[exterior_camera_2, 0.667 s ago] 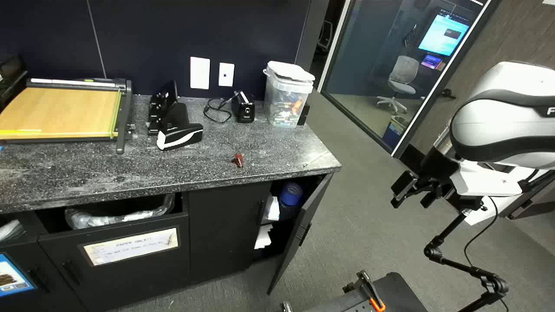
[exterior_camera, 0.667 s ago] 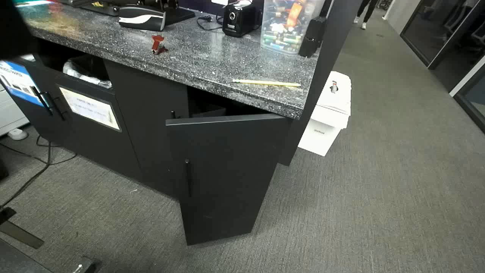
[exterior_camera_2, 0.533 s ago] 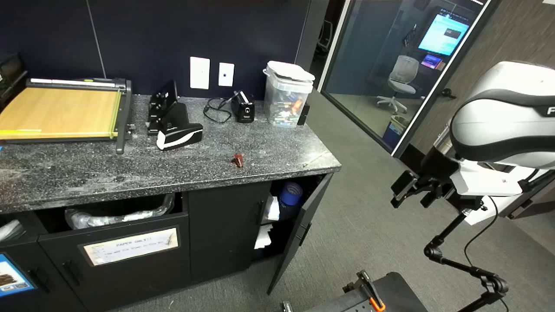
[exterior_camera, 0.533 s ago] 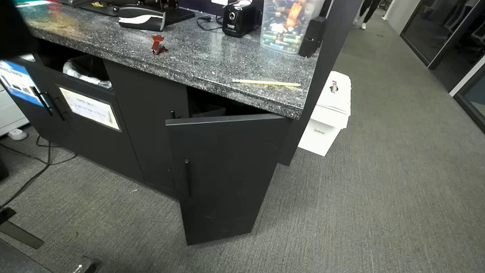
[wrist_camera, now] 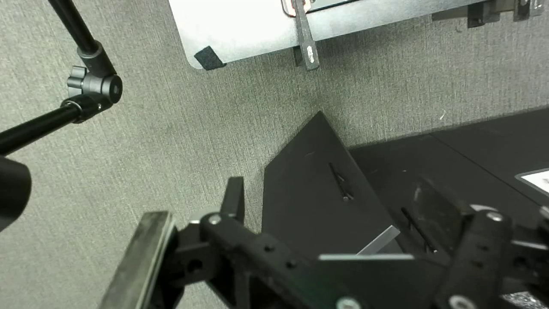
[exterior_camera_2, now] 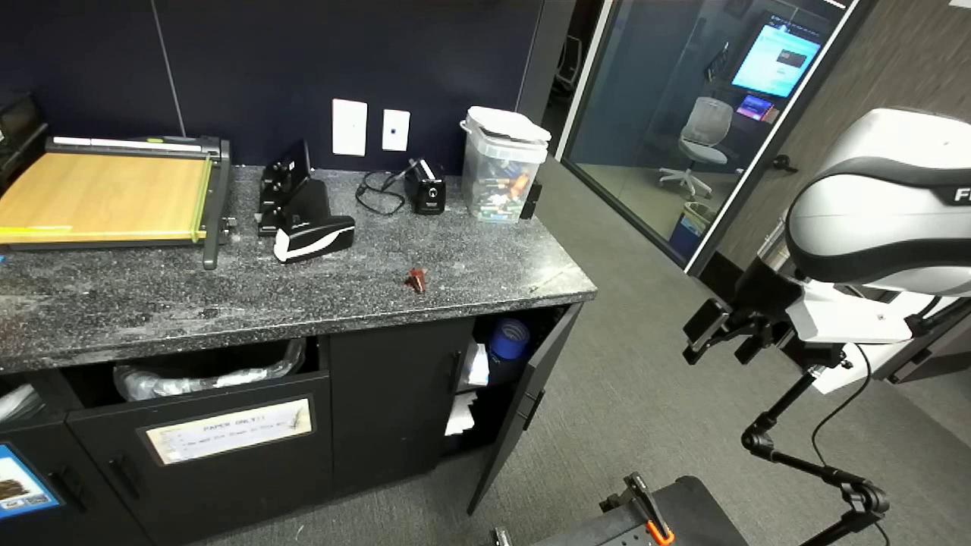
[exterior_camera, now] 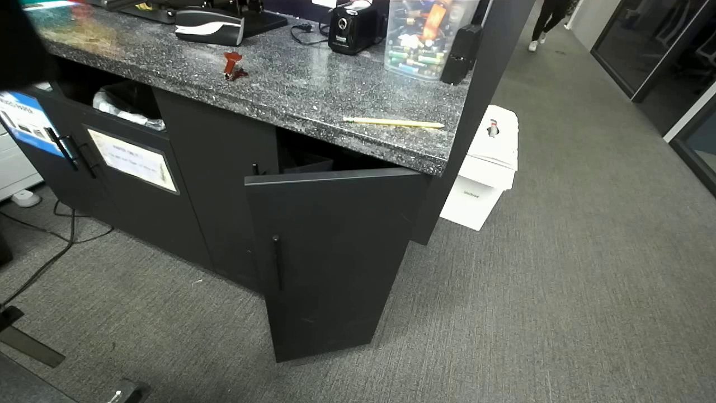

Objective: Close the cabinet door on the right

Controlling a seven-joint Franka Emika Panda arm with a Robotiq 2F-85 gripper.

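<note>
Cabinet door (exterior_camera: 330, 268), tall, flat and charcoal, stands open at the right-hand end in both exterior views, swung out over the grey carpet (exterior_camera: 531, 302). Its thin bar handle (exterior_camera: 278, 266) sits near the free edge, and its top runs out slantwise from beneath the speckled tabletop (exterior_camera_2: 485, 258). Past it I can make out a blue-topped container (exterior_camera_2: 509, 339) inside, along with some white papers (exterior_camera_2: 460, 415).

Off to the side is the white arm (exterior_camera_2: 872, 212), and its pincer (exterior_camera_2: 721, 346) is well apart from the door, with carpet showing between them. The jaws stand spread wide and have hold of nothing; the wrist view looks down past the dark fingers (wrist_camera: 139, 257) onto the door and its handle.

Up on the tabletop I see a paper trimmer (exterior_camera_2: 106, 197), a black-and-white stapler (exterior_camera_2: 315, 239), a pencil sharpener (exterior_camera_2: 427, 191) and a clear tub (exterior_camera_2: 493, 167) of what look like batteries (exterior_camera: 414, 59). A little red gadget (exterior_camera_2: 416, 280) lies nearer the front, and a yellow pencil (exterior_camera: 394, 122) rests close to the edge. Just beyond the dark end panel (exterior_camera: 488, 73) a white bin (exterior_camera: 475, 179) stands on the carpet, and farther off somebody's dark-clad legs (exterior_camera: 551, 17) show at the top.
</note>
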